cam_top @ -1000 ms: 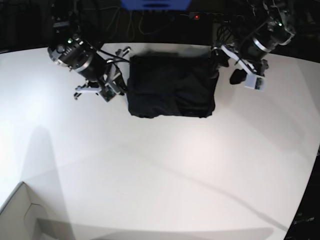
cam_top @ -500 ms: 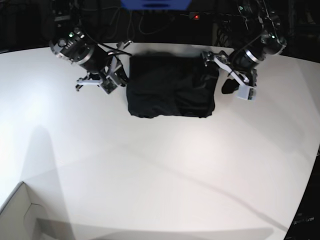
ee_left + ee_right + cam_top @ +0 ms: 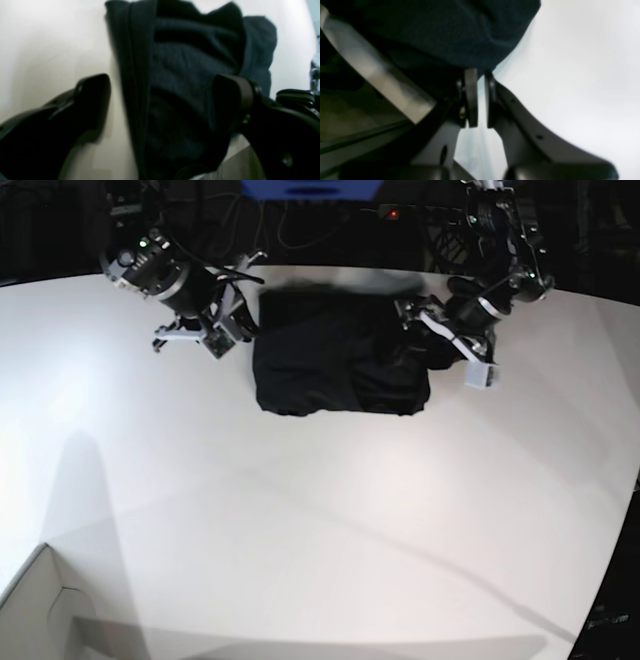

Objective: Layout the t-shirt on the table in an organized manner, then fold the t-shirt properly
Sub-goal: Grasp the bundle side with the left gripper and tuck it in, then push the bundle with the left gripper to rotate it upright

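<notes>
The left hand [image 3: 160,105] is spread wide, straddling an edge of the plain black, thin, soft t-shirt [image 3: 340,365]; the right hand [image 3: 480,97] is pressed nearly together beside the shirt's other edge, pinching nothing visible. The shirt lies bunched at the far edge of the large white bench [image 3: 300,520] — light, limp, likely best pinched at hem corners.

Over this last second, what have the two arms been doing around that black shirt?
The left pincer swung in from beside the t-shirt and now straddles its edge with jaws wide, gripping nothing yet. The right pincer, nearly shut, drifted slightly toward the table's far edge beside the shirt's other side. The shirt stayed a folded bundle in the same spot.
</notes>
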{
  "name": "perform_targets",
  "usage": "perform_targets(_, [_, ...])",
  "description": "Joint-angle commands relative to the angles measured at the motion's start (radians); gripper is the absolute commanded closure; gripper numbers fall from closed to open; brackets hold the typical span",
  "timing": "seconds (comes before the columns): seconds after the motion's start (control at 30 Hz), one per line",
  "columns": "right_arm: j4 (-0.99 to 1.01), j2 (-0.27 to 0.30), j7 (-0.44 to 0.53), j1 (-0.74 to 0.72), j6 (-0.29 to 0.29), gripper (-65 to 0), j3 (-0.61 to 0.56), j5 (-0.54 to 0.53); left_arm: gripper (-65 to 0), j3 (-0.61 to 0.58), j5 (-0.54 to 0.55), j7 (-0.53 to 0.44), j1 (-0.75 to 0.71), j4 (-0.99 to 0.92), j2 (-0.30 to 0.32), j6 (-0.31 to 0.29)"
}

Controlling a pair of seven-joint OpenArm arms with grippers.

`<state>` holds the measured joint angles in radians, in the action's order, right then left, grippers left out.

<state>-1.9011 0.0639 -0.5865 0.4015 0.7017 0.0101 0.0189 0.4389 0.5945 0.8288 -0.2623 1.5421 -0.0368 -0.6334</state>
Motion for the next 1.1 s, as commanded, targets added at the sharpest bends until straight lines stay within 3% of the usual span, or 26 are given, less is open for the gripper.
perform_targets(0.0, [-0.016,0.001,0.021,0.000,-0.004,-4.5,0.001,-0.017,-62.7,-0.002,-0.012,0.025,0.004,-0.007,-0.001,0.004])
perform_targets(0.23, [-0.019,0.001,0.021,0.000,-0.004,-4.5,0.001,-0.017,-61.6,-0.007,-0.014,0.025,0.007,-0.030,-0.001,0.004])
perform_targets(0.43, [-0.022,0.001,0.021,0.001,-0.004,-4.5,0.001,-0.017,-38.8,-0.045,-0.014,0.025,0.008,-0.030,0.002,0.002])
perform_targets(0.57, [-0.024,0.001,0.021,0.001,-0.004,-4.5,0.001,-0.017,-34.9,-0.045,-0.014,0.027,0.010,-0.030,0.001,0.002])
perform_targets(0.67, [-0.025,0.001,0.021,0.001,-0.004,-4.5,0.001,-0.017,-28.2,-0.045,-0.014,0.033,0.024,-0.030,0.001,0.002])
perform_targets(0.77, [-0.025,0.001,0.021,0.001,-0.004,-4.5,0.001,-0.017,-16.7,-0.045,-0.014,0.034,0.036,-0.030,0.001,0.002])
perform_targets(0.87, [-0.051,0.001,0.021,0.010,-0.004,-4.5,0.009,-0.017,0.0,-0.051,-0.014,0.036,0.059,-0.030,0.005,0.004])
perform_targets(1.07, [-0.097,-0.029,0.026,0.029,-0.004,-4.5,0.115,-0.017,0.0,-0.157,-0.114,0.031,0.113,-0.030,0.025,0.004])
